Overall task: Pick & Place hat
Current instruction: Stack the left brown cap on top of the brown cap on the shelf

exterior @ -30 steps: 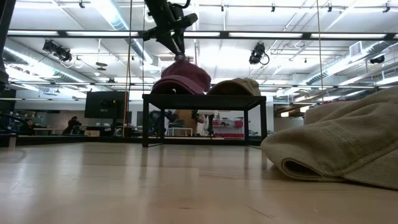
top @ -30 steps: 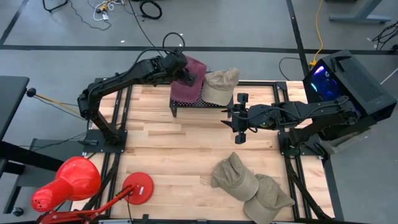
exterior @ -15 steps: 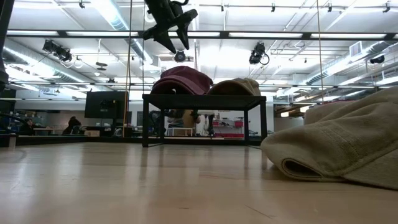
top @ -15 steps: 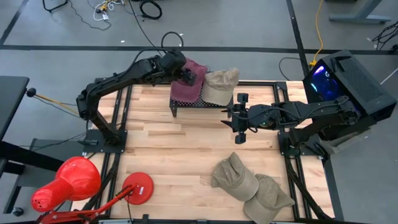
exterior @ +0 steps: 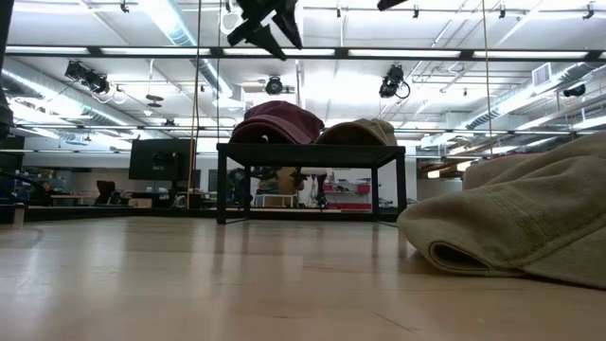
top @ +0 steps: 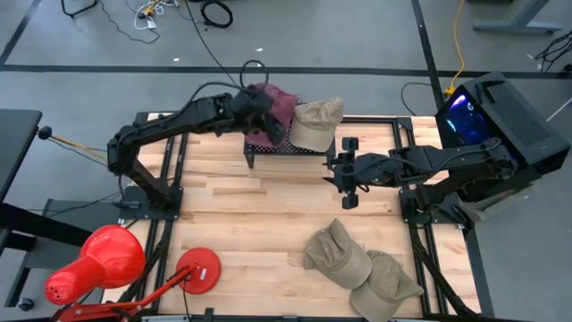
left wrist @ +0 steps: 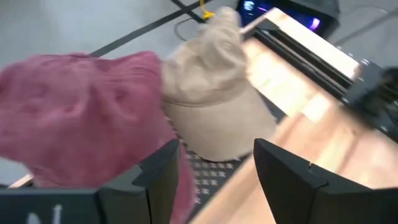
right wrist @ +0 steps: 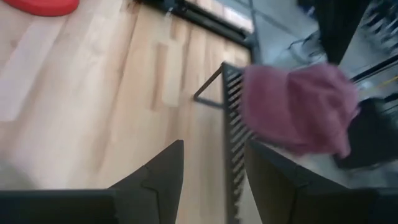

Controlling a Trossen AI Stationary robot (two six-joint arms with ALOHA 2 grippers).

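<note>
Wooden bench (top: 259, 215) under bright ceiling lights, ringed by grey floor and cables. Maroon hat (top: 273, 112) resting on the small black mesh stand (top: 290, 150) at the far edge, touching a tan hat (top: 315, 123) beside it on the same stand. Left gripper (top: 266, 116) above the maroon hat, jaws parted and empty, holding nothing in the wrist view. Judged as placement done for this hat. Two more tan hats (top: 357, 268) lying overlapped on the near right of the bench, likely yet to be moved. Right gripper (top: 344, 172) hovering just in front of the stand, jaws partly open, nothing between them. Count: four hats, one maroon and three tan; one stand; two arms. Off to the near left, a red lamp (top: 94, 264).
</note>
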